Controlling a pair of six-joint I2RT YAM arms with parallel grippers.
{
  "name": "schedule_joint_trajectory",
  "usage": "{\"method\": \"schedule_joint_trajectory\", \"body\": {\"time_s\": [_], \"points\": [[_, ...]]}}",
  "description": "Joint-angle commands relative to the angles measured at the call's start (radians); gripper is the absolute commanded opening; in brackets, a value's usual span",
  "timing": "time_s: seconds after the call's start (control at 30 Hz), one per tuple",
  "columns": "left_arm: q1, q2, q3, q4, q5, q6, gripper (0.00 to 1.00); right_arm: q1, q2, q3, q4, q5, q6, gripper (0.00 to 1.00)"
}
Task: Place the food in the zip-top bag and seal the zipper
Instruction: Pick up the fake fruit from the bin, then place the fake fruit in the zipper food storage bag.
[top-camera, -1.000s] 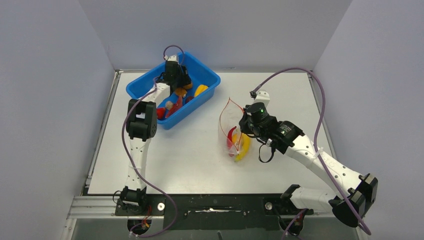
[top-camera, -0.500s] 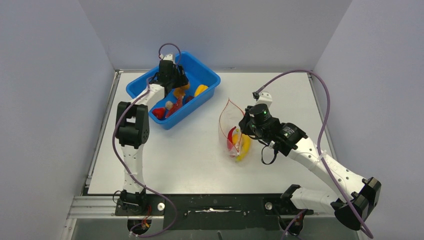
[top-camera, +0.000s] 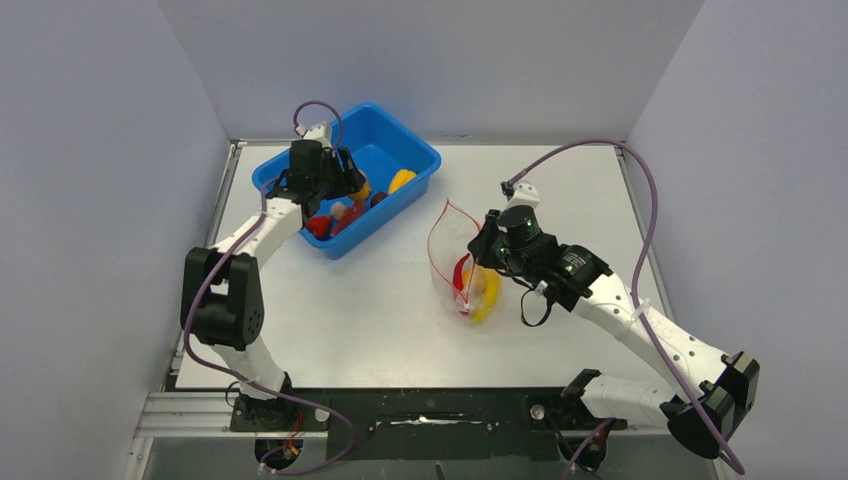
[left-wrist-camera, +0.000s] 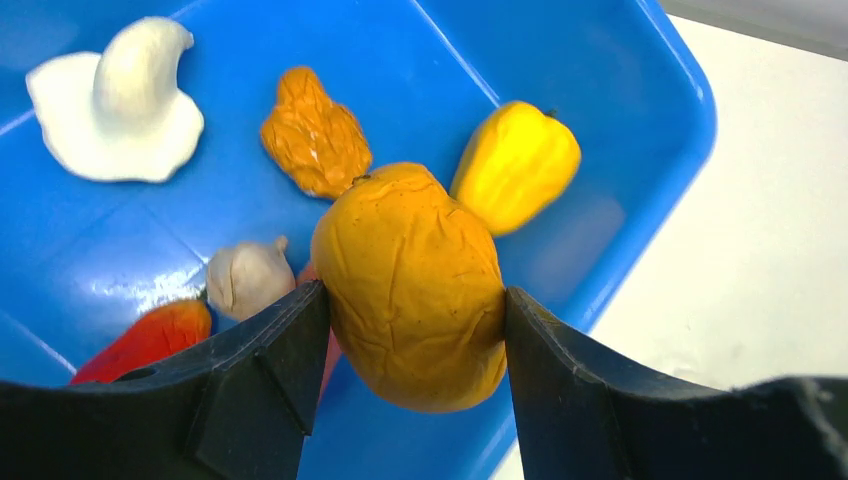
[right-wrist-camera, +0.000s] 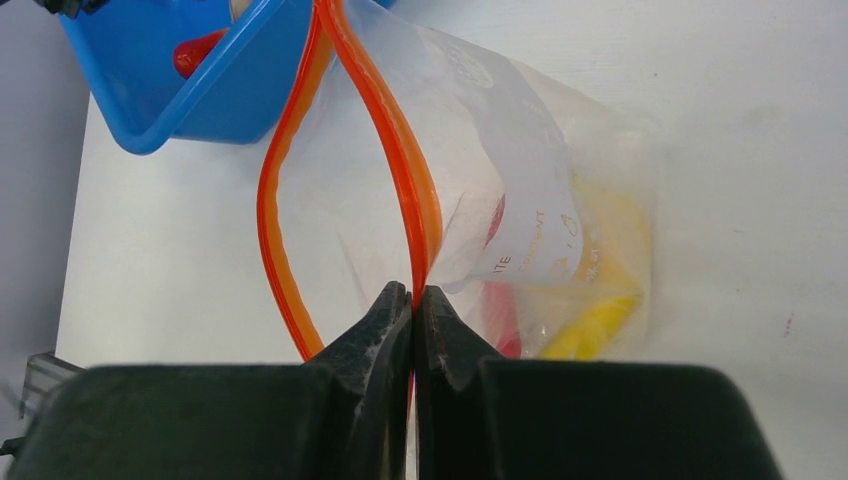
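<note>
Grey walls (top-camera: 100, 150) close in a white table (top-camera: 400, 330) on three sides. At the far left of the table sits a blue tub (top-camera: 420, 158), set at an angle.

The left gripper (top-camera: 345, 184) reaches into the tub from the near side, its jaws spread to a middling width and clamped on a large orange lump (left-wrist-camera: 410, 280), one finger pressed to each side. The wrist view shows the tub's floor behind that lump. Loose food lies on that floor:
- a white mushroom-like piece (left-wrist-camera: 115, 100) in one corner;
- a smaller crinkled orange lump (left-wrist-camera: 315, 135) beside it;
- a yellow pepper-shaped piece (left-wrist-camera: 515, 165) close to the tub's wall;
- a pale garlic bulb (left-wrist-camera: 248, 277) just beside the left finger;
- a red-orange piece (left-wrist-camera: 150, 340), partly hidden by that finger.

The zip-top bag (top-camera: 450, 250) lies right of centre on the table, near and to the right of the tub and apart from it. Its zipper (right-wrist-camera: 395, 130) gapes in a leaf-shaped loop, so the mouth is open. The right gripper (right-wrist-camera: 413, 300) has its jaws pressed together on the right-hand run of that strip and holds it up. Inside the bag, at its near end, lie a yellow banana (top-camera: 488, 295) and a red piece (top-camera: 462, 272), side by side and seen through the clear plastic.
</note>
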Motion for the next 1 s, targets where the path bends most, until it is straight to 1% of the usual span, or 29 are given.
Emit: {"method": "schedule_joint_trajectory", "body": {"time_s": [0.0,0.17,0.37,0.57,0.73,0.87,0.97], "points": [[0.006,-0.149,-0.080,0.065,0.053,-0.018,0.41,-0.006,0.001,0.014,0.084,-0.022,0.021,0.00],[0.005,-0.267,-0.163,0.024,0.132,-0.033,0.41,-0.007,0.004,0.002,0.096,-0.044,0.042,0.00],[-0.004,-0.413,-0.255,0.006,0.284,-0.090,0.39,-0.008,0.015,-0.008,0.137,-0.067,0.064,0.00],[-0.012,-0.548,-0.314,-0.021,0.360,-0.144,0.38,-0.009,0.054,-0.005,0.181,-0.097,0.106,0.00],[-0.034,-0.617,-0.352,0.021,0.436,-0.226,0.38,-0.012,0.082,0.001,0.213,-0.113,0.131,0.00],[-0.082,-0.630,-0.365,0.041,0.444,-0.269,0.38,-0.012,0.098,0.000,0.243,-0.121,0.154,0.00],[-0.138,-0.639,-0.372,0.063,0.442,-0.307,0.38,-0.012,0.112,0.000,0.270,-0.132,0.170,0.00]]}}
